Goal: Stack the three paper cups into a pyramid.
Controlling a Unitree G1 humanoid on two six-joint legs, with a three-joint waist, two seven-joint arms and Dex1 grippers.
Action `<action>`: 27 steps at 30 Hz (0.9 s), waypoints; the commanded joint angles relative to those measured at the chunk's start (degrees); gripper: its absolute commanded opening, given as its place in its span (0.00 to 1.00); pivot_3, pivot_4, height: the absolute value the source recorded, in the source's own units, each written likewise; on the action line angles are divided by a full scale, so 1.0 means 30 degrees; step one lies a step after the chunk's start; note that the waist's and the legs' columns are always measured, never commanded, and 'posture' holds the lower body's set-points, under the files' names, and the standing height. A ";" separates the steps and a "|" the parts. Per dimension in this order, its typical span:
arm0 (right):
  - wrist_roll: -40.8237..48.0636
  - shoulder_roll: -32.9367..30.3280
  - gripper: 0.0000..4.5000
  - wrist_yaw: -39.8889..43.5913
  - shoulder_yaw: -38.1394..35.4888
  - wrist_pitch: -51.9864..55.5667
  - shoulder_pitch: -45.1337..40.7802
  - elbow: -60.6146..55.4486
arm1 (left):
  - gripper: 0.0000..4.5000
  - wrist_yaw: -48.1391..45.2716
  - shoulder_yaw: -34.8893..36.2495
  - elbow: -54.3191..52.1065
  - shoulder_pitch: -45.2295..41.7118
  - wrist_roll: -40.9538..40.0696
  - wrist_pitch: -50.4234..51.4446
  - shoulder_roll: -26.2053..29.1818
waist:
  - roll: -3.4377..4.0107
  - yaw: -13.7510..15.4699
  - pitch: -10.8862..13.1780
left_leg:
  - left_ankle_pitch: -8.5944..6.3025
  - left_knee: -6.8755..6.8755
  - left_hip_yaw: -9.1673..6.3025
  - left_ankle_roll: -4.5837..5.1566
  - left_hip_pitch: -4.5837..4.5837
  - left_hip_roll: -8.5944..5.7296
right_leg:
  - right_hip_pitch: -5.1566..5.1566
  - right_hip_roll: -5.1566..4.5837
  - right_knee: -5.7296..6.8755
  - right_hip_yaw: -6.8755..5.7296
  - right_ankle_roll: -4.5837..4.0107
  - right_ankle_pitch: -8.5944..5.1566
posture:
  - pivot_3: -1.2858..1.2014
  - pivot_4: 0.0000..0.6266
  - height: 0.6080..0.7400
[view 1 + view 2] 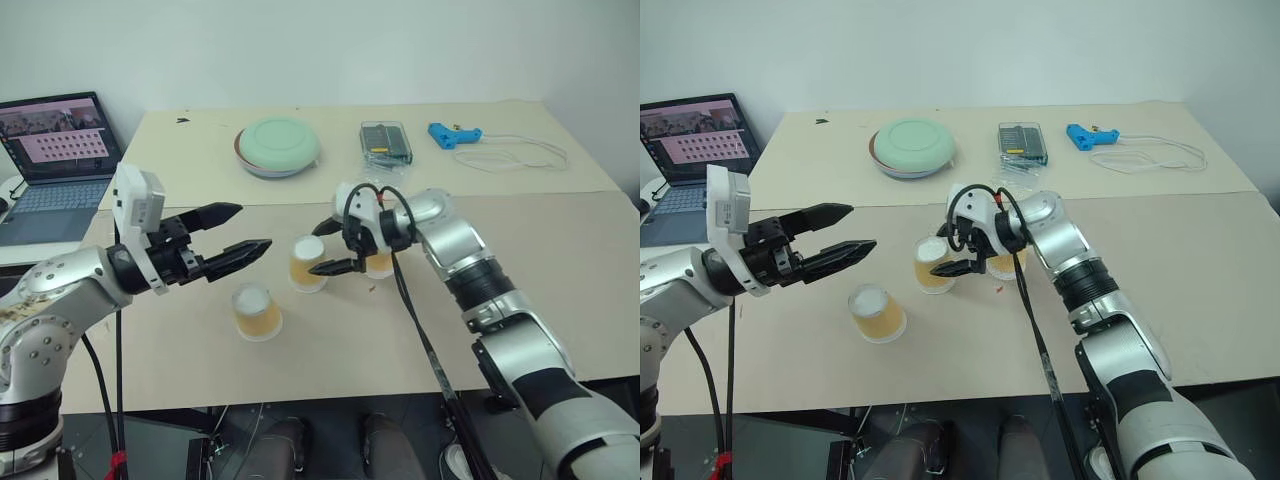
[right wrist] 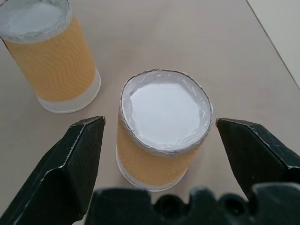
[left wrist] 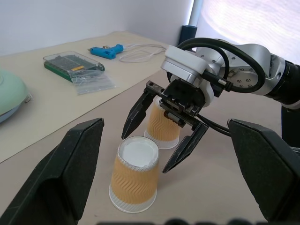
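Observation:
Three yellow-orange paper cups stand upside down and apart on the tan table [image 1: 560, 300], with no pyramid formed. One cup [image 1: 257, 311] is nearest the front edge. The middle cup [image 1: 308, 263] sits between the spread fingers of my right gripper [image 1: 325, 248], which is open and reaches in from the right; in the right wrist view its fingers [image 2: 70, 159] stand clear of that cup [image 2: 161, 126] on both sides. The third cup [image 1: 380, 264] is partly hidden behind that gripper. My left gripper [image 1: 255, 226] hovers open and empty to the left of the cups.
At the back of the table lie a pale-green bowl [image 1: 278, 145], a clear box of tools [image 1: 386, 142], a blue glue gun [image 1: 453, 134] and a loose white cable [image 1: 520, 155]. An open laptop [image 1: 55, 150] stands at the far left.

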 commanded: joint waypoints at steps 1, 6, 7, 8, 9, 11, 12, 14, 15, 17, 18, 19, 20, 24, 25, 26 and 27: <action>0.0724 -0.0967 0.98 0.0168 -0.1249 0.0873 -0.0053 -0.2453 | 1.00 -0.0251 0.0107 -0.0031 -0.0392 0.0023 -0.0323 0.0047 | 0.0000 0.0010 0.0000 | 0.0000 0.0000 0.0000 0.0000 -0.0001 0.0000 | 0.0000 0.0000 -0.0002 0.0000 0.0000 0.0000 | 0.52 0.24 1.00; 0.1801 -0.3180 0.98 -0.0134 -0.3152 0.3108 0.0378 -0.6245 | 1.00 -0.0506 -0.0067 0.0111 -0.0556 0.0117 -0.0313 0.0112 | -0.0001 0.0108 0.0000 | -0.0003 0.0000 -0.0001 0.0003 -0.0027 -0.0002 | -0.0008 -0.0004 -0.0010 -0.0002 0.0002 -0.0001 | 0.52 0.24 1.00; 0.2003 -0.3472 0.98 -0.0243 -0.3414 0.3498 0.0502 -0.6769 | 1.00 -0.0541 -0.0080 0.0098 -0.0555 0.0135 -0.0317 0.0130 | -0.0002 0.0108 0.0000 | -0.0004 0.0000 -0.0001 0.0004 -0.0031 -0.0002 | -0.0006 -0.0005 -0.0010 -0.0001 0.0002 -0.0002 | 0.52 0.24 1.00; 0.2429 -0.4035 0.98 -0.0490 -0.4190 0.4143 0.0763 -0.7481 | 1.00 -0.0542 -0.0092 0.0081 -0.0548 0.0130 -0.0310 0.0129 | -0.0001 0.0113 0.0000 | -0.0004 0.0000 -0.0001 0.0004 -0.0034 0.0000 | -0.0001 -0.0005 -0.0014 -0.0003 0.0002 -0.0001 | 0.52 0.24 1.00; 0.2837 -0.4534 0.98 -0.0788 -0.4946 0.4751 0.1003 -0.8042 | 1.00 -0.0546 -0.0120 0.0083 -0.0548 0.0151 -0.0318 0.0125 | -0.0002 0.0115 -0.0001 | -0.0005 0.0000 0.0000 0.0005 -0.0045 -0.0001 | 0.0001 -0.0008 -0.0012 -0.0001 0.0002 -0.0001 | 0.52 0.24 1.00; 0.3367 -0.5504 0.98 -0.1364 -0.6212 0.5735 0.1557 -0.8834 | 1.00 -0.0516 -0.0107 0.0055 -0.0513 0.0114 -0.0305 0.0103 | -0.0003 0.0129 -0.0002 | -0.0006 0.0000 -0.0002 0.0007 -0.0054 0.0003 | 0.0010 -0.0007 -0.0019 -0.0003 0.0002 -0.0002 | 0.52 0.24 1.00; 0.3489 -0.5792 0.98 -0.1568 -0.6471 0.5990 0.1757 -0.9031 | 1.00 -0.0512 -0.0097 0.0049 -0.0506 0.0097 -0.0299 0.0096 | -0.0004 0.0132 -0.0002 | -0.0006 0.0000 -0.0001 0.0008 -0.0065 0.0001 | 0.0013 -0.0013 -0.0014 0.0003 0.0003 -0.0001 | 0.52 0.24 1.00; 0.3441 -0.7094 0.98 -0.2344 -0.7888 0.6372 0.3288 -0.9243 | 1.00 -0.0509 -0.0002 -0.0009 -0.0436 0.0010 -0.0240 0.0142 | -0.0008 0.0189 -0.0004 | -0.0006 0.0000 0.0002 0.0008 -0.0070 0.0003 | 0.0019 -0.0015 -0.0015 0.0005 0.0002 -0.0001 | 0.52 0.24 1.00; 0.3204 -0.7688 0.98 -0.2696 -0.8275 0.6297 0.4316 -0.9182 | 1.00 -0.0514 0.0036 -0.0020 -0.0404 -0.0010 -0.0211 0.0184 | -0.0008 0.0231 -0.0003 | -0.0008 0.0000 0.0002 0.0010 -0.0075 0.0004 | 0.0021 -0.0016 -0.0019 0.0004 0.0003 -0.0002 | 0.52 0.24 1.00; 0.2854 -0.8401 0.98 -0.3105 -0.8542 0.5976 0.6040 -0.9035 | 1.00 -0.0520 0.0096 -0.0020 -0.0377 -0.0056 -0.0170 0.0239 | -0.0015 0.0301 -0.0008 | -0.0009 0.0000 0.0015 0.0015 -0.0083 0.0005 | 0.0017 -0.0021 -0.0024 0.0010 0.0003 -0.0003 | 0.52 0.24 1.00; 0.2805 -0.8616 0.98 -0.3247 -0.8572 0.5886 0.6877 -0.9065 | 1.00 -0.0528 0.0144 -0.0006 -0.0376 -0.0091 -0.0139 0.0282 | -0.0016 0.0331 -0.0008 | -0.0013 0.0000 0.0017 0.0019 -0.0077 0.0012 | 0.0026 -0.0021 -0.0027 0.0008 0.0003 -0.0004 | 0.52 0.24 1.00; 0.2757 -0.8743 0.98 -0.3383 -0.8527 0.5693 0.7565 -0.9116 | 1.00 -0.0525 0.0174 0.0000 -0.0368 -0.0096 -0.0111 0.0328 | -0.0015 0.0355 -0.0008 | -0.0013 0.0000 0.0023 0.0021 -0.0077 0.0012 | 0.0029 -0.0023 -0.0028 0.0010 0.0003 -0.0004 | 0.52 0.24 1.00; 0.2692 -0.8758 0.98 -0.3523 -0.8386 0.5519 0.8112 -0.9208 | 1.00 -0.0525 0.0199 0.0009 -0.0375 -0.0099 -0.0082 0.0380 | -0.0010 0.0288 -0.0006 | -0.0013 0.0000 0.0035 0.0022 -0.0085 0.0013 | 0.0019 -0.0032 -0.0025 0.0018 0.0003 -0.0003 | 0.52 0.24 1.00; 0.2807 -0.8192 0.98 -0.3798 -0.7679 0.5319 0.9098 -0.9719 | 1.00 -0.0494 0.0303 0.0000 -0.0428 -0.0219 0.0028 0.0501 | 0.0003 -0.0022 -0.0004 | -0.0012 0.0000 0.0116 0.0024 -0.0059 0.0056 | 0.0015 -0.0015 -0.0013 0.0115 0.0010 -0.0007 | 0.52 0.24 1.00; 0.2883 -0.7972 0.98 -0.3905 -0.7531 0.5320 0.9056 -0.9710 | 1.00 -0.0493 0.0305 0.0029 -0.0462 -0.0230 0.0041 0.0527 | 0.0003 -0.0064 -0.0004 | -0.0012 0.0000 0.0130 0.0024 -0.0058 0.0070 | 0.0016 -0.0003 -0.0018 0.0124 0.0017 -0.0010 | 0.52 0.24 1.00; 0.2874 -0.7772 0.98 -0.4036 -0.7400 0.5252 0.8981 -0.9655 | 1.00 -0.0492 0.0300 0.0048 -0.0481 -0.0225 0.0043 0.0550 | 0.0002 -0.0065 -0.0005 | -0.0012 0.0000 0.0143 0.0024 -0.0055 0.0088 | 0.0015 0.0009 -0.0022 0.0136 0.0025 -0.0014 | 0.52 0.24 1.00; 0.2866 -0.7461 0.98 -0.4193 -0.7244 0.5249 0.8830 -0.9545 | 1.00 -0.0490 0.0318 0.0049 -0.0492 -0.0236 0.0057 0.0588 | 0.0002 -0.0041 -0.0005 | -0.0013 0.0000 0.0149 0.0025 -0.0048 0.0108 | 0.0025 0.0026 -0.0030 0.0137 0.0025 -0.0013 | 0.52 0.24 1.00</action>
